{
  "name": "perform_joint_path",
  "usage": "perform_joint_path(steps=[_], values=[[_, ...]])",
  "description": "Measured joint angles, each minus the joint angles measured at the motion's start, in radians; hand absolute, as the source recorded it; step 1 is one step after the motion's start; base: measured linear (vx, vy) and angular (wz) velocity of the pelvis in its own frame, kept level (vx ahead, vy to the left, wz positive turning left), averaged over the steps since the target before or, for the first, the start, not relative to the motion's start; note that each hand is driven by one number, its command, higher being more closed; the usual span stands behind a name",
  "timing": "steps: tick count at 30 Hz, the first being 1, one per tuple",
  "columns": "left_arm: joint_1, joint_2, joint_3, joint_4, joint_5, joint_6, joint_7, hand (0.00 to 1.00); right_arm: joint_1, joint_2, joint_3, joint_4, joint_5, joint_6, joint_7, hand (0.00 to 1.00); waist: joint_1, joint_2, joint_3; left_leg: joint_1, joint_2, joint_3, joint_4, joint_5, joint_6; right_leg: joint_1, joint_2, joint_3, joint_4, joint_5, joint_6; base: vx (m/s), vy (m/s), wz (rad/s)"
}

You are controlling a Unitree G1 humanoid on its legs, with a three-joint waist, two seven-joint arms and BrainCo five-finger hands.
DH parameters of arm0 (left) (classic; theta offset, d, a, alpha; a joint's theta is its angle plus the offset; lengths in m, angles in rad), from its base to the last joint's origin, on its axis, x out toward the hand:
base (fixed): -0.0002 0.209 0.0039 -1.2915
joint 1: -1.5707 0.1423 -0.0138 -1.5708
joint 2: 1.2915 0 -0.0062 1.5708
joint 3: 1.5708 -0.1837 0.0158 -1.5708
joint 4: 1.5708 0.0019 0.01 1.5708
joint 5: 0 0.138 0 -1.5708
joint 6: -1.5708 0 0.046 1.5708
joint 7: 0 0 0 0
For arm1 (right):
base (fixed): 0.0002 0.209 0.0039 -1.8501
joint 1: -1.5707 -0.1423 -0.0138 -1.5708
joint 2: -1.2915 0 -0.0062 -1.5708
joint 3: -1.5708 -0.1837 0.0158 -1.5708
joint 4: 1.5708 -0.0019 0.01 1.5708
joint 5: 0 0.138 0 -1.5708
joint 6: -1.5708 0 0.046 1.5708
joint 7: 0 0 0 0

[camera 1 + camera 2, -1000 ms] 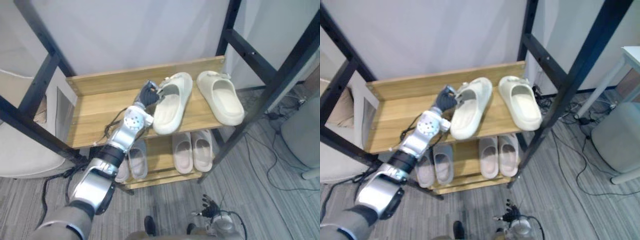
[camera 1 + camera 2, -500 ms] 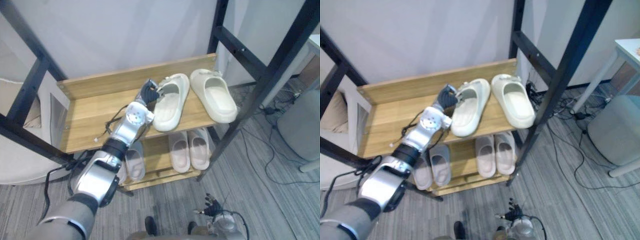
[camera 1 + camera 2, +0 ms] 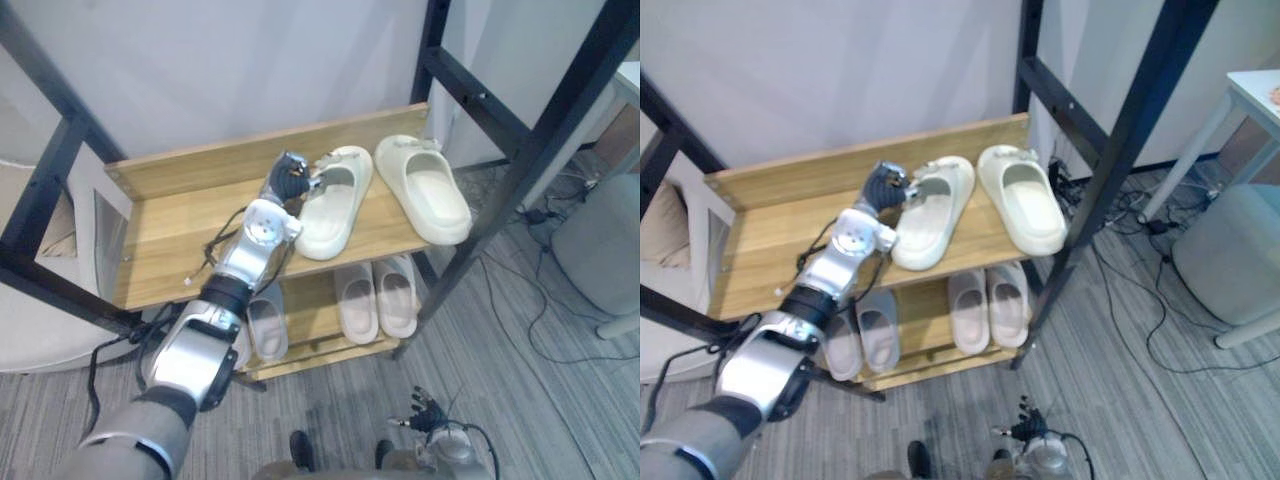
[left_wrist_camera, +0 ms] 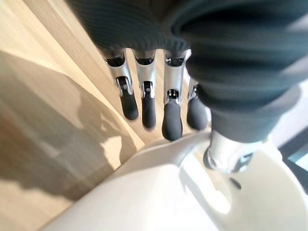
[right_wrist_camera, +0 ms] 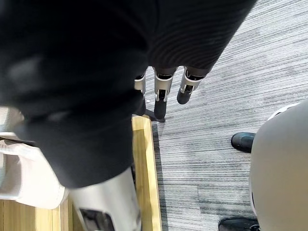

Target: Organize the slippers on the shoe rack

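Shoe rack: black metal frame point(image 3: 540, 130) with wooden shelves; the upper shelf point(image 3: 180, 230) is bare wood on its left half.
Left cream slipper point(image 3: 330, 205): on the upper shelf, right of centre, sole down. It lies at an angle, strap end toward the back wall and leaning toward its partner, heel end at the front edge.
Right cream slipper point(image 3: 425, 190): on the same shelf, at the right end, sole down, strap end toward the back. The two strap ends lie close together and the heels stand apart.
Left hand point(image 3: 288, 178): reaches over the upper shelf to the strap end of the left cream slipper, on that slipper's left side.
Left hand grip: in the left wrist view the fingers point(image 4: 144, 103) hang down outside the slipper's rim point(image 4: 144, 192) over the wood. The thumb point(image 4: 224, 154) sits on the slipper's inner side, and the hand is opening to release the rim between them.
Grey slippers point(image 3: 265, 325): lower shelf, left part, partly hidden behind the left arm.
Pale pink slippers point(image 3: 378, 298): lower shelf, right of the grey slippers, side by side.
Right hand point(image 3: 425, 412): low at the robot's side, over the grey striped carpet point(image 5: 231, 96). Its fingers point(image 5: 161, 98) hang straight and relaxed and hold nothing.
Grey stool point(image 3: 600, 250): on the floor, right of the rack.
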Motion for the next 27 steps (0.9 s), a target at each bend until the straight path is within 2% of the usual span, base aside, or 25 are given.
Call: perform_joint_path(steps=[5, 12, 17, 24, 27], values=[[0.063, -0.001, 0.006, -0.129, -0.064, -0.008, 0.000, 0.00, -0.001, 0.000, 0.004, 0.001, 0.000, 0.001, 0.000, 0.00, 0.003, -0.005, 0.003, 0.000, -0.001, -0.007, 0.000, 0.000, 0.000, 0.006, 0.000, -0.009, -0.002, -0.002, 0.000, 0.01, -0.003, 0.05], [0.119, -0.001, 0.020, -0.217, -0.108, -0.020, -0.002, 0.00, -0.005, -0.007, 0.033, 0.001, -0.001, 0.002, 0.000, 0.00, 0.006, -0.008, 0.005, 0.002, -0.002, -0.021, 0.000, 0.000, 0.000, 0.019, 0.000, -0.024, -0.004, -0.002, 0.000, 0.00, -0.004, 0.05], [0.182, 0.001, 0.043, -0.321, -0.164, -0.033, -0.002, 0.00, -0.003, -0.008, 0.035, 0.002, -0.001, 0.009, 0.001, 0.00, 0.018, -0.009, 0.004, 0.005, -0.002, -0.025, 0.000, 0.000, 0.000, 0.021, 0.000, -0.029, -0.003, -0.002, 0.001, -0.01, 0.000, 0.02], [0.326, -0.001, 0.036, -0.468, -0.318, -0.062, -0.005, 0.00, -0.002, -0.007, 0.038, 0.005, -0.001, 0.017, 0.001, 0.00, 0.035, -0.016, 0.007, 0.012, -0.004, -0.042, 0.000, 0.001, 0.001, 0.035, -0.001, -0.041, -0.006, -0.003, 0.002, -0.01, -0.003, 0.06], [0.389, -0.002, 0.000, -0.521, -0.394, -0.068, -0.019, 0.00, -0.001, -0.007, 0.041, 0.013, -0.002, 0.019, 0.002, 0.00, 0.047, -0.024, 0.004, 0.012, -0.004, -0.051, 0.000, 0.001, 0.001, 0.039, -0.001, -0.050, -0.006, -0.005, 0.003, -0.02, -0.009, 0.08]])
